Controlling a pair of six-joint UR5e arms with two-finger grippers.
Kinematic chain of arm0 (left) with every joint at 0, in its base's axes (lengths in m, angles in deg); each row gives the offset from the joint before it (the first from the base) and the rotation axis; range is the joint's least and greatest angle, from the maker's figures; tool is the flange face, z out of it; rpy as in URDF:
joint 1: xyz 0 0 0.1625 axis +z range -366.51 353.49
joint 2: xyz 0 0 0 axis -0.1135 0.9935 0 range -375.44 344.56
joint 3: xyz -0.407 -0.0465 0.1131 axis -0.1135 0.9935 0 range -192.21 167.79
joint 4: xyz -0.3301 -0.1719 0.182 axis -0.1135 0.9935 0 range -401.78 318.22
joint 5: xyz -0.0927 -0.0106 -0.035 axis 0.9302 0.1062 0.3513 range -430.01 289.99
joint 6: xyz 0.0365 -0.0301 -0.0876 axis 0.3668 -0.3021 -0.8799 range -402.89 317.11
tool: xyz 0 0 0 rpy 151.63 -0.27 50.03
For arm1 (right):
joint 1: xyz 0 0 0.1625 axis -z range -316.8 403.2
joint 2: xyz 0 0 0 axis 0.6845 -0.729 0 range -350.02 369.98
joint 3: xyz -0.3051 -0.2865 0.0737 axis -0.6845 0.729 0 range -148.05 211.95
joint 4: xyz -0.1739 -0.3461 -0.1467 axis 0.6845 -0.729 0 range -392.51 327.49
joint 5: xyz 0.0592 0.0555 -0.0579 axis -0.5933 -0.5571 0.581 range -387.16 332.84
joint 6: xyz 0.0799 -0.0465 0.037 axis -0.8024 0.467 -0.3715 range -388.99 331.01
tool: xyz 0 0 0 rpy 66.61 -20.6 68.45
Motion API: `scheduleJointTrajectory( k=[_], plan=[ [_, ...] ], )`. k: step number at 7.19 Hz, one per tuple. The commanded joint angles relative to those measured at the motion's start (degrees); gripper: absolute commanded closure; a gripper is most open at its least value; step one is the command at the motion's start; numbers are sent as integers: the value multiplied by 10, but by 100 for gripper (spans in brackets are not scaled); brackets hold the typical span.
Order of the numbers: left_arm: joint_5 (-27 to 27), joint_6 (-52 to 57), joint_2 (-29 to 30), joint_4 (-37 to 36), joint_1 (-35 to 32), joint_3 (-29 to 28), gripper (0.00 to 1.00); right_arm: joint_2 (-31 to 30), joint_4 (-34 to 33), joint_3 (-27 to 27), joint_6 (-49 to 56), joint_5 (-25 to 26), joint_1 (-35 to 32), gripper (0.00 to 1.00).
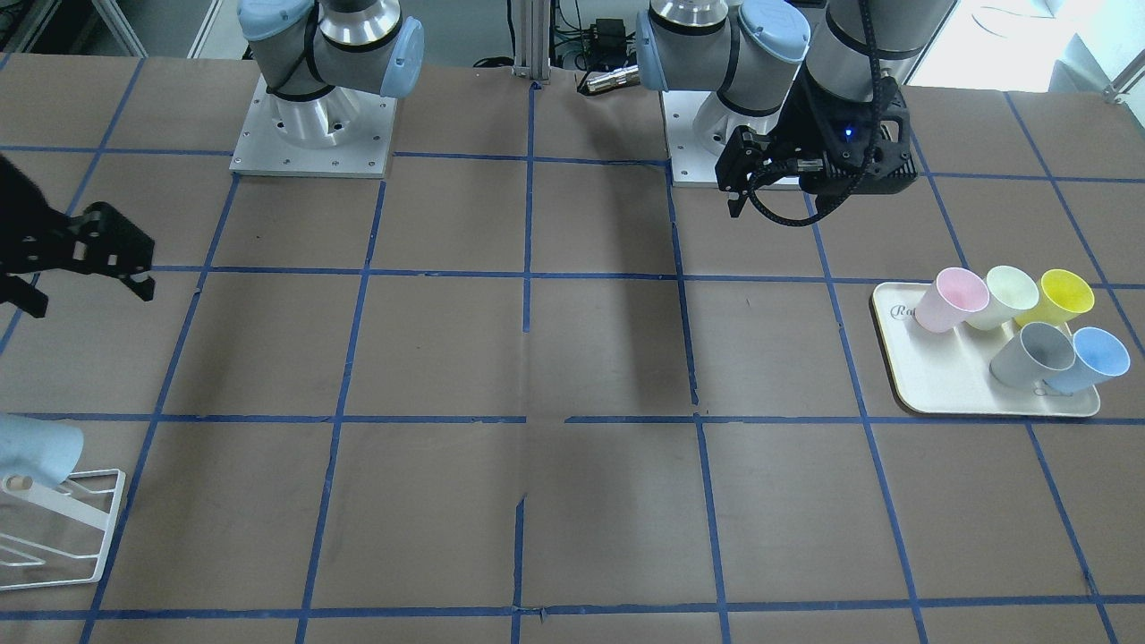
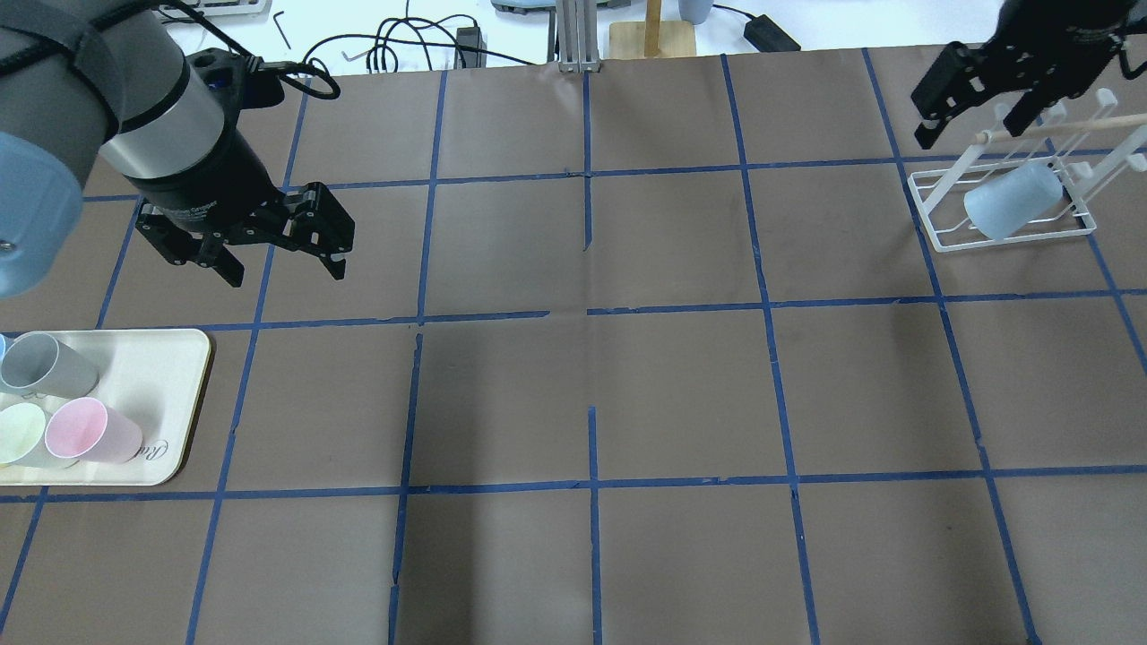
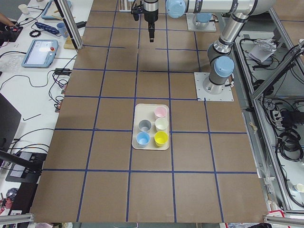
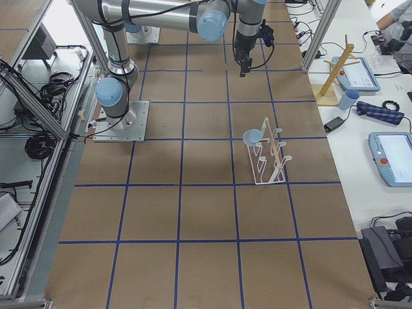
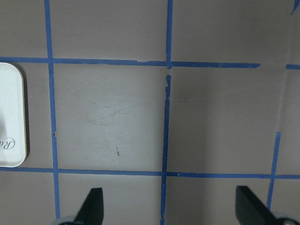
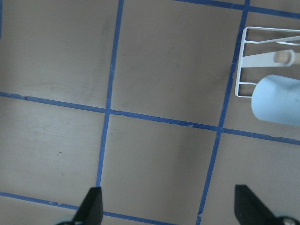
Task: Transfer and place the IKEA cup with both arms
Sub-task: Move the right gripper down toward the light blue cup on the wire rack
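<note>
A light-blue cup lies tilted on a peg of the white wire rack at the table's right end. It also shows in the front view and the right wrist view. A near-twin light-blue cup stands on the cream tray at the left end. My right gripper is open and empty, above and just beyond the rack. My left gripper is open and empty, above the table to the right of the tray.
The tray also holds a pink cup, a cream cup, a yellow cup and a grey cup. Brown paper with a blue tape grid covers the table. Both arm bases stand at the robot's edge.
</note>
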Motion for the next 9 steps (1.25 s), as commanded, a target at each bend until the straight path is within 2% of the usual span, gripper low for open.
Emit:
scheduleJointTrajectory(
  k=[1,4,5,6,9],
  plan=[
    [0,3,4,1,1,2,0,46,-56,0,107,-39,85,0],
    [-2,2,13,6,0,-1,0,137,-159,4,162,-40,120,0],
    [-4,-5,11,3,0,4,0,142,-158,0,170,-52,141,0],
    [-11,2,12,1,0,4,0,155,-157,-1,173,-94,153,0],
    [-10,2,12,1,0,6,0,164,-154,-6,172,-97,155,0]
  ],
)
